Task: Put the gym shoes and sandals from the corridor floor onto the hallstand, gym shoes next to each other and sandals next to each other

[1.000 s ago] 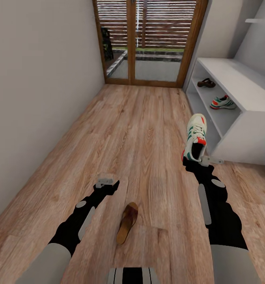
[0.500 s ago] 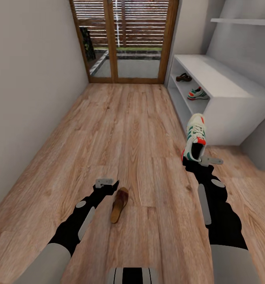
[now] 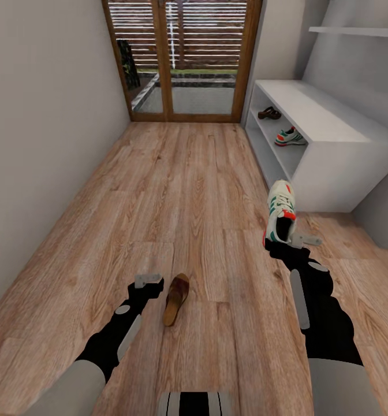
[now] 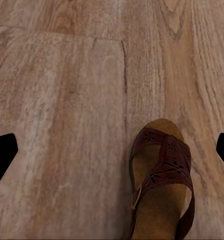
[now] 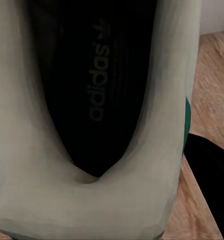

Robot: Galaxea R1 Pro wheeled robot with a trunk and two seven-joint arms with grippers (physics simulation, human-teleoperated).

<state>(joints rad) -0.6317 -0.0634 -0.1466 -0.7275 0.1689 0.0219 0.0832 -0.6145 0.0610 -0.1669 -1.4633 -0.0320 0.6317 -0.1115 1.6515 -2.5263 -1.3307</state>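
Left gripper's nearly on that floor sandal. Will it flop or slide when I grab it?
The sandal probably stays fairly stiff: its tan sole looks thick. The cut-out straps may give, so pinch the sole edge. Lying flat on smooth planks beside the left gripper, it could skid.

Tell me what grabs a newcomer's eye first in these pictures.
First the white gym shoe with teal stripes and orange-red patches, held off the corridor floor in the right end effector, short of the white shoe rack. Then the brown sandal lying on the planks beside the open left end effector. On the rack's shelf sit another gym shoe and a second sandal.
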